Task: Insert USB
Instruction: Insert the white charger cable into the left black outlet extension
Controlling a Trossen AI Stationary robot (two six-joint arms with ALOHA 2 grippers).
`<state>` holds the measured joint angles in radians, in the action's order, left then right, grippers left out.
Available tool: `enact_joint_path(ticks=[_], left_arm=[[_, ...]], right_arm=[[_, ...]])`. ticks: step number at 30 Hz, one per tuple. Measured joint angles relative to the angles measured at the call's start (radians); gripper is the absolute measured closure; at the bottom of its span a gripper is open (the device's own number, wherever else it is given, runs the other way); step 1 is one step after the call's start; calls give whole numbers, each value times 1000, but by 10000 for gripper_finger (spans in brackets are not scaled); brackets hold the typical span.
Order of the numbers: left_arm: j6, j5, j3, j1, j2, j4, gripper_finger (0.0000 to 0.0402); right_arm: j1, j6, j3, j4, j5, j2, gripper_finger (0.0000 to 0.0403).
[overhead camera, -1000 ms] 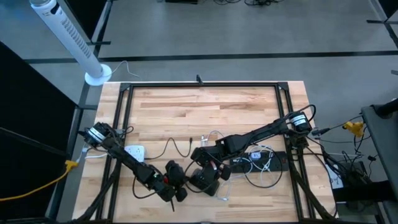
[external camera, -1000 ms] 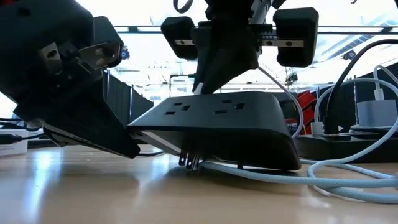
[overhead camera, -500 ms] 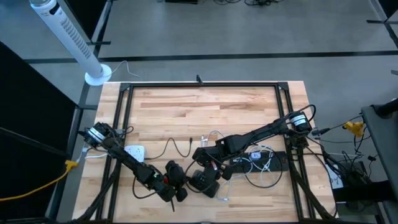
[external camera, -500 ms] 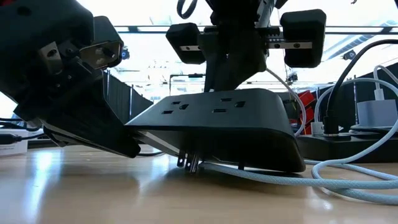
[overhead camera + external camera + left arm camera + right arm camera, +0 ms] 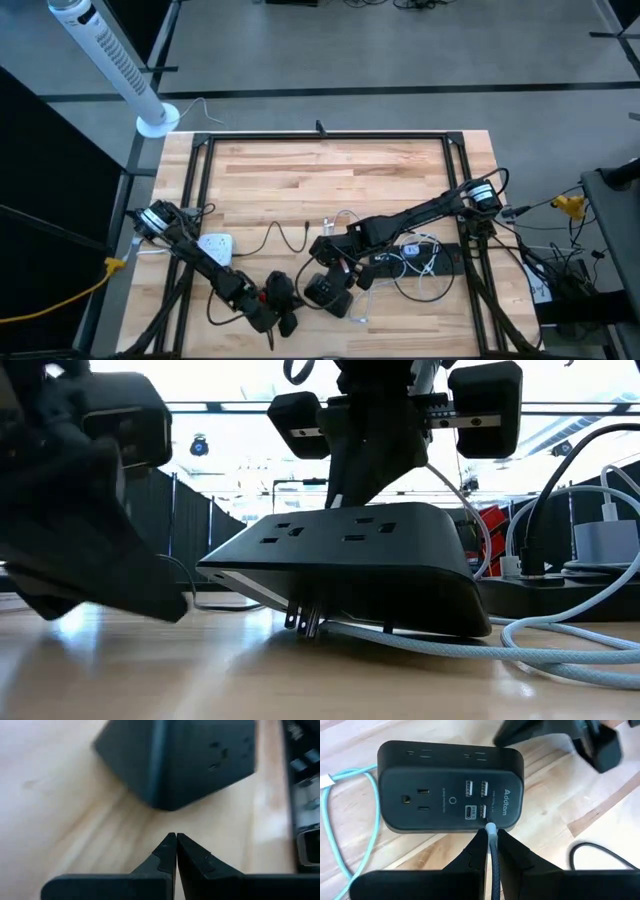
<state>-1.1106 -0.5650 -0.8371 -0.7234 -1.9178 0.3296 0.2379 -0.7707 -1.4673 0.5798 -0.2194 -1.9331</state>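
With the right gripper (image 5: 491, 837) clamping the grey braided USB cable (image 5: 493, 865) at the black rectangular plastic power hub (image 5: 450, 785), insertion looks under way, needing a straight push; the left gripper (image 5: 176, 851) sits closed, empty.

This is a robotics lab or test workshop. A butcher-block table (image 5: 330, 190) sits inside a black metal frame (image 5: 320, 137) on a bare grey concrete floor (image 5: 400, 60) marked with dark lines. 2 dark robot arms are mounted at the table's left and right edges. A white tower fan (image 5: 110, 65) stands off the far left corner, and a yellow cable (image 5: 60, 295) runs along the left. Loose cables and gear (image 5: 560, 250) clutter the right side. The low view shows dark partition panels (image 5: 200, 515) and bright ceiling lighting beyond the table.
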Motion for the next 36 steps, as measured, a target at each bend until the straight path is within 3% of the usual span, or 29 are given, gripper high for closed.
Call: enact_joint_path(ticks=[5, 16, 36], left_arm=[[70, -66, -2, 15, -77, 131, 402], [125, -176, -2, 29, -83, 134, 402], [156, -179, -1, 38, -83, 141, 402]], right_arm=[[0, 1, 0, 0, -41, 0, 390], [0, 3, -1, -31, -44, -1, 390], [2, 30, -2, 6, -43, -6, 390]])
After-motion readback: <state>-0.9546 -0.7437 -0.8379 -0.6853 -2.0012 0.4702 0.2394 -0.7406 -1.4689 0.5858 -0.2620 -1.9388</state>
